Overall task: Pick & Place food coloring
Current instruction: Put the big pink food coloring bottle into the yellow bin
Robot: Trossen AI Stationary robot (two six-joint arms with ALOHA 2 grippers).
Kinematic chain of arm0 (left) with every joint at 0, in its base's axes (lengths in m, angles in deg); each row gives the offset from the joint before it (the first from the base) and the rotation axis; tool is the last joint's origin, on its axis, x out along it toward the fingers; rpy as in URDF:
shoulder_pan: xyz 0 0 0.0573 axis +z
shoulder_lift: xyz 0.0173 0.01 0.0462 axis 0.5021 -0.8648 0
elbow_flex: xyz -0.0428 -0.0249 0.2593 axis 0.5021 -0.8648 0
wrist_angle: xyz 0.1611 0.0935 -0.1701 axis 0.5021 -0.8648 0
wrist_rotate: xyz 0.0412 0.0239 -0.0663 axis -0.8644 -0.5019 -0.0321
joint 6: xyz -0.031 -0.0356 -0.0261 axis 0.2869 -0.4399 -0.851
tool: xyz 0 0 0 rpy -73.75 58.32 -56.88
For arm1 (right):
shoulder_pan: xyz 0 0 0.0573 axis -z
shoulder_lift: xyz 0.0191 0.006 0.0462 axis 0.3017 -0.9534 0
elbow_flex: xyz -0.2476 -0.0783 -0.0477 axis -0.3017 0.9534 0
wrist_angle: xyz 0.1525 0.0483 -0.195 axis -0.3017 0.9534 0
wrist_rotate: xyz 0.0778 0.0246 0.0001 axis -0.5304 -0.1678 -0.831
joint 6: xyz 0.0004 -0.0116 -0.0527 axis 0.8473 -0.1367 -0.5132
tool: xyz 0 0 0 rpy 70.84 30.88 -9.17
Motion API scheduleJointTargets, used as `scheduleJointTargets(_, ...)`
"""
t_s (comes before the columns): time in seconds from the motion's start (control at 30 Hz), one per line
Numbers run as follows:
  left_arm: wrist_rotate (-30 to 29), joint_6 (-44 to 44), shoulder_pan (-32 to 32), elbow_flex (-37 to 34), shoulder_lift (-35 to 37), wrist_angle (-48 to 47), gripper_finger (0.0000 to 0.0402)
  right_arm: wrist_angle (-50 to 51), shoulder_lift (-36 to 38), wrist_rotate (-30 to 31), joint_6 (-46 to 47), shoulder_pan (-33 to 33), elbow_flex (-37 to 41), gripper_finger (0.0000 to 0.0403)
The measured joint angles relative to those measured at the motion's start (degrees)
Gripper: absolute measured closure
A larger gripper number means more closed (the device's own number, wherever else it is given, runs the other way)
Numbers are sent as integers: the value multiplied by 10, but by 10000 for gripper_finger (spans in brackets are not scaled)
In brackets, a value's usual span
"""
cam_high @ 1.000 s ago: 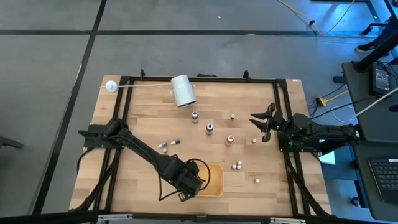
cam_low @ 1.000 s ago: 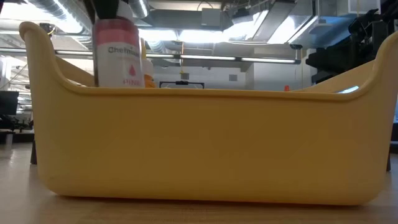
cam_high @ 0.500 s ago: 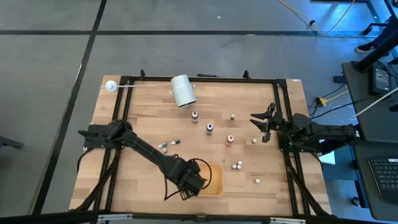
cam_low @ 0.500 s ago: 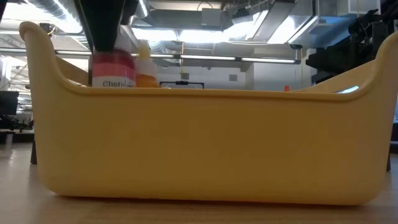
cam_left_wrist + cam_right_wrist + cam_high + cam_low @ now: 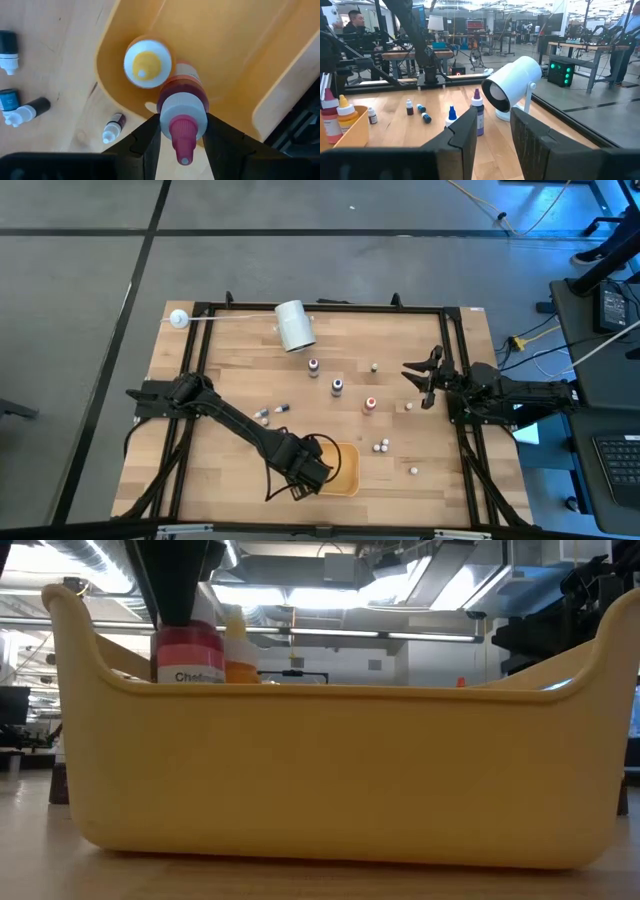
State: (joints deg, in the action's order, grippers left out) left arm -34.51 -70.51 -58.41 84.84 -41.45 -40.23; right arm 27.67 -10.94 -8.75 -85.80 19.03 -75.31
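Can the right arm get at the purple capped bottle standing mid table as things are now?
Probably yes. The right claw is open and empty, the purple-capped bottle stands upright on bare wood, and the blue-capped and red-capped bottles stand nearby, off the direct line.

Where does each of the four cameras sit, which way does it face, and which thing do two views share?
High view: above the table, looking straight down; both arms show.
Low view: at tabletop height, facing the yellow tub; the left hand is seen at the top left.
Left wrist view: on the left arm, looking down into the tub; the left hand grips a red bottle.
Right wrist view: on the right arm, looking across the table; the right hand is open.
Shared: the red bottle, also in the low view.
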Motion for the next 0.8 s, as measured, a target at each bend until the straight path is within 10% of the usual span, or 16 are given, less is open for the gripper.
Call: scheduleJointTargets(0.8,25,0,-1,0,0,5,262,0,0,0,0,0,0,283)
